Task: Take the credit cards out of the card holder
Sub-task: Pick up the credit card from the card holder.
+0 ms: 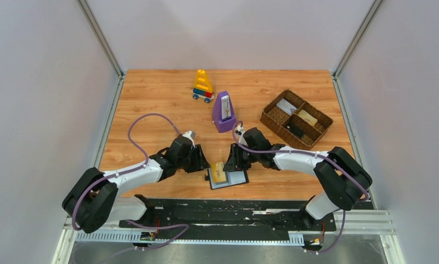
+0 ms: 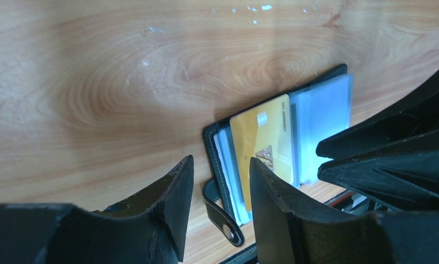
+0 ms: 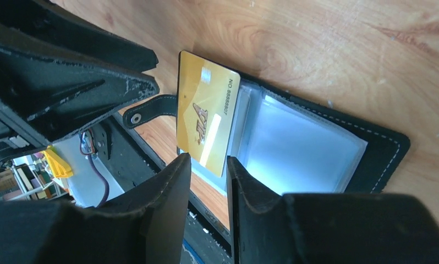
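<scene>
The card holder (image 1: 238,179) lies open at the middle of the tabletop's (image 1: 151,99) near edge. One yellow credit card (image 3: 206,104) rests across its sleeves, seemingly slid mostly free. Whether other cards remain inside is unclear. Your left pincer (image 2: 220,165) hangs low and released beside the holder. Your right pincer (image 3: 207,159) reaches in opposite, jaws narrowly apart at the card's end, and you cannot tell if it grasps.

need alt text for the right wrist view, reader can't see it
A yellow-orange plastic card with dark print rests on an open black bifold wallet with clear sleeves, on a wooden table. The right tool, its two black fingers slightly apart, sits at the card's near edge; the left tool is at upper left.
</scene>
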Controlling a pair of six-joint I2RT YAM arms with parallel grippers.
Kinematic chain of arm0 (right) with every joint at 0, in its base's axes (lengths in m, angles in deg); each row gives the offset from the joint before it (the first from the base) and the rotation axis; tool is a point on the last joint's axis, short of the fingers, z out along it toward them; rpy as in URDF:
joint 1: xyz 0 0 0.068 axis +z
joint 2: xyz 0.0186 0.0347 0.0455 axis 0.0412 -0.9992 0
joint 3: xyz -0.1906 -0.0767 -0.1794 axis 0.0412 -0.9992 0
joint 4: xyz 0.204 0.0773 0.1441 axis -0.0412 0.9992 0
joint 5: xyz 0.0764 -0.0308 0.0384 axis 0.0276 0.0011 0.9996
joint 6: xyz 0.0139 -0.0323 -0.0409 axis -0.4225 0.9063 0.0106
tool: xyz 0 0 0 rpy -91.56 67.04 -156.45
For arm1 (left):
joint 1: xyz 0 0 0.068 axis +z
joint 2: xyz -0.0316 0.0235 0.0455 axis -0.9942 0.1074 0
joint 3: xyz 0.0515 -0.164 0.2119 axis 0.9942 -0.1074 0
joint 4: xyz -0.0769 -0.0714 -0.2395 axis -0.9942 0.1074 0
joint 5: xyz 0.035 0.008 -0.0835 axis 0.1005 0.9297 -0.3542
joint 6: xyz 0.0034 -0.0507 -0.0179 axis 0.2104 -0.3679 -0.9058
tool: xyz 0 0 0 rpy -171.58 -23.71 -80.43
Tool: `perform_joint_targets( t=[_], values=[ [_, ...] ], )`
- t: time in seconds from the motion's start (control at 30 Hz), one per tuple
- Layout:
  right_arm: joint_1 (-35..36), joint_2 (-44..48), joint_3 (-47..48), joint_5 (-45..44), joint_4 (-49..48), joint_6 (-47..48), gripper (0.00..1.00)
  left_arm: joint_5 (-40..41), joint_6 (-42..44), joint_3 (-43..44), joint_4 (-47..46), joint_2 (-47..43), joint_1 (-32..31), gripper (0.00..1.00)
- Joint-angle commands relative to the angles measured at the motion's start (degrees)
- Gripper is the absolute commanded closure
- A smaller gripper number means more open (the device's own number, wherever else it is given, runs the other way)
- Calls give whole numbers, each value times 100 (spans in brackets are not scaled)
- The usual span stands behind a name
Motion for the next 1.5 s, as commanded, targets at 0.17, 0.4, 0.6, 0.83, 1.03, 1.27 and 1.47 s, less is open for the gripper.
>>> perform_joint_targets(
  t=[0.17, 0.4, 0.6, 0.83, 1.03, 1.27, 1.47],
  values=[
    [59, -405, 251, -89, -457, -74, 73, -1018, 753, 247, -996, 674, 509, 51],
    [66, -541, 244, -3, -611, -19, 77, -1274, 820, 290, -1415, 1225, 527, 53],
    [67, -666, 259, 14, -638, 77, 79, -1444, 874, 294, -1695, 1503, 565, 53],
    [57, -850, 294, -12, -638, 212, 82, -1565, 982, 348, -1710, 1590, 564, 54],
    [56, -894, 330, -36, -631, 286, 83, -1746, 1065, 427, -1701, 1736, 569, 64],
    [47, -876, 288, -126, -552, 388, 83, -1695, 1083, 516, -1385, 1650, 577, 91],
    [-12, -808, 233, -127, -516, 448, 83, -1501, 907, 530, -1028, 1185, 645, 100]
  ],
)
